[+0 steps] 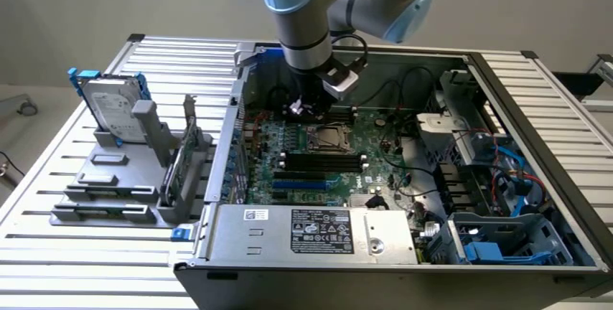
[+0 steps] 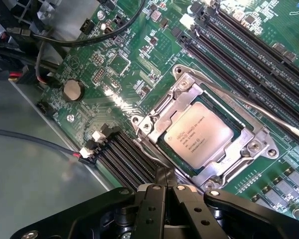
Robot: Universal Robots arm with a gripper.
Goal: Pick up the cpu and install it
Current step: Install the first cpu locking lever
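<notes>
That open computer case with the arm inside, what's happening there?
A robot arm reaches into the open computer case. The cpu already sits in the metal-framed socket on the green motherboard. The tool is shut, holds nothing, and sits just beside the socket.

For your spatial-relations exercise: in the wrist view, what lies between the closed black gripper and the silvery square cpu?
In the wrist view, only the metal socket frame's near edge lies between the black gripper and the silvery square cpu, which sits inside that frame.
</notes>
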